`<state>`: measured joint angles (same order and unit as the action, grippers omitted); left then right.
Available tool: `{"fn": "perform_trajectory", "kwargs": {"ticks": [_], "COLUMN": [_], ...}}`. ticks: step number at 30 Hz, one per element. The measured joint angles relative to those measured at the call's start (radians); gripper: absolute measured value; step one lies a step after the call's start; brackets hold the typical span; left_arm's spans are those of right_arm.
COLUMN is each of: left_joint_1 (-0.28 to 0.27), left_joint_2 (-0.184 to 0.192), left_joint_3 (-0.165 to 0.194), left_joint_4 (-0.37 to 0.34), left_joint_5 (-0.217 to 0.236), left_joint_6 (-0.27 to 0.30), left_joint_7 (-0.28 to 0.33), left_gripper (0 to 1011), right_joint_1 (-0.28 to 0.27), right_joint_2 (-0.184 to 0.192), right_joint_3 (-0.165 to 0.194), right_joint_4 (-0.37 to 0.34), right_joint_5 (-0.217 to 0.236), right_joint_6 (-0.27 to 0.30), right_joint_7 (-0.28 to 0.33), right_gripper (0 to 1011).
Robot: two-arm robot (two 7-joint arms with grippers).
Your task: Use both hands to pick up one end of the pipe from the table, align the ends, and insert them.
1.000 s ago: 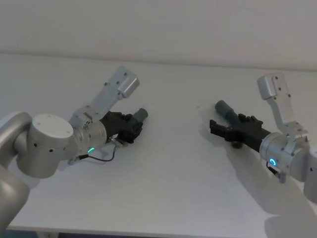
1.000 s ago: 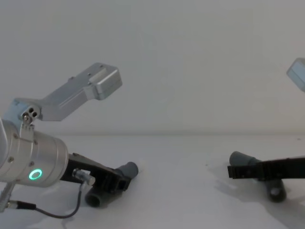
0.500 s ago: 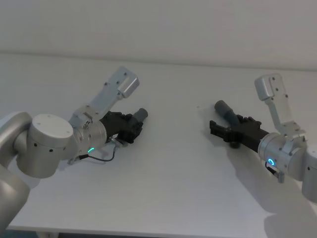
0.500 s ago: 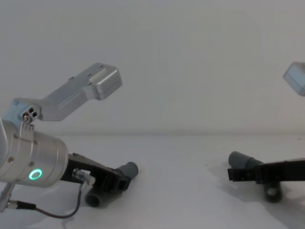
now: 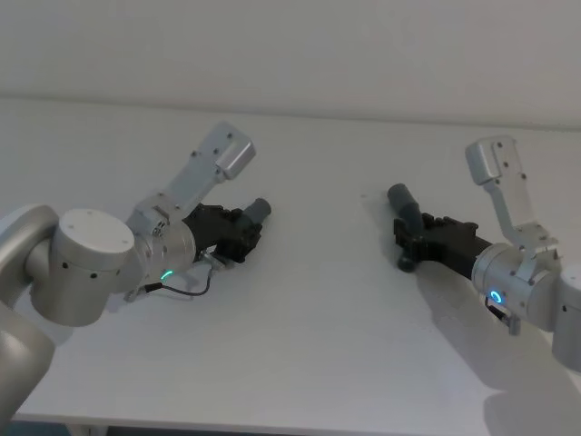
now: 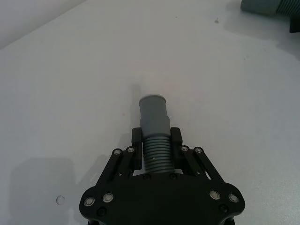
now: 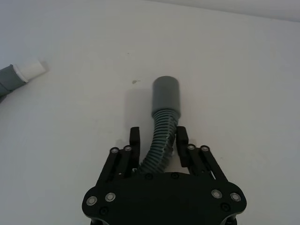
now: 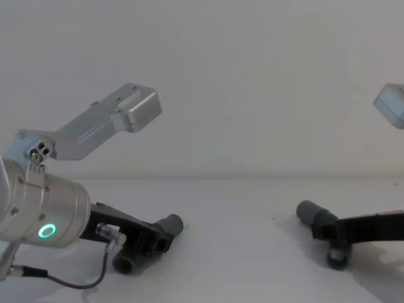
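Sensibly, your left gripper (image 6: 156, 139) at nine o'clock clamped the left hose (image 6: 153, 123) by its ribs, your right gripper (image 7: 158, 139) at three is closing on the right hose (image 7: 162, 125), leaving cuffs (image 7: 166, 93) free to join.

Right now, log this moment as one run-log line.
left gripper: shut on left hose piece | right gripper: closing on right hose piece | insertion: not done, pieces apart

The black angular jaw-fingered left gripper (image 5: 247, 227) and matching right gripper (image 5: 408, 238) are being held low, fingers closed or closing, on silver cylindrical wrists (image 5: 172, 243) angled inward.
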<state>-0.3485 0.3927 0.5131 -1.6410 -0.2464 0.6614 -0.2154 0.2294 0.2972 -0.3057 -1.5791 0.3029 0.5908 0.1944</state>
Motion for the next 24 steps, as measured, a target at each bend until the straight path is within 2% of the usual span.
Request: {"fn": "perform_trajectory", "kwargs": {"ticks": [8,14,24], "left_joint_1": [0.000,0.000,-0.001], "left_joint_2": [0.000,0.000,-0.001], "left_joint_3": [0.000,0.000,0.001], "left_joint_4": [0.000,0.000,0.001], "left_joint_5": [0.000,0.000,0.003], "left_joint_6": [0.000,0.000,-0.001], "left_joint_7": [0.000,0.000,0.000], "left_gripper": [343,343,343], "right_joint_1": [0.001,0.001,-0.002], "right_joint_2": [-0.001,-0.001,0.000], "right_joint_3": [0.000,0.000,0.001], "right_joint_4": [0.001,0.002,0.002], "right_joint_5": [0.000,-0.001,-0.001], "right_joint_6": [0.000,0.000,-0.007], "right_joint_7": [0.001,0.001,0.010], "right_gripper": [235,177,175]}}
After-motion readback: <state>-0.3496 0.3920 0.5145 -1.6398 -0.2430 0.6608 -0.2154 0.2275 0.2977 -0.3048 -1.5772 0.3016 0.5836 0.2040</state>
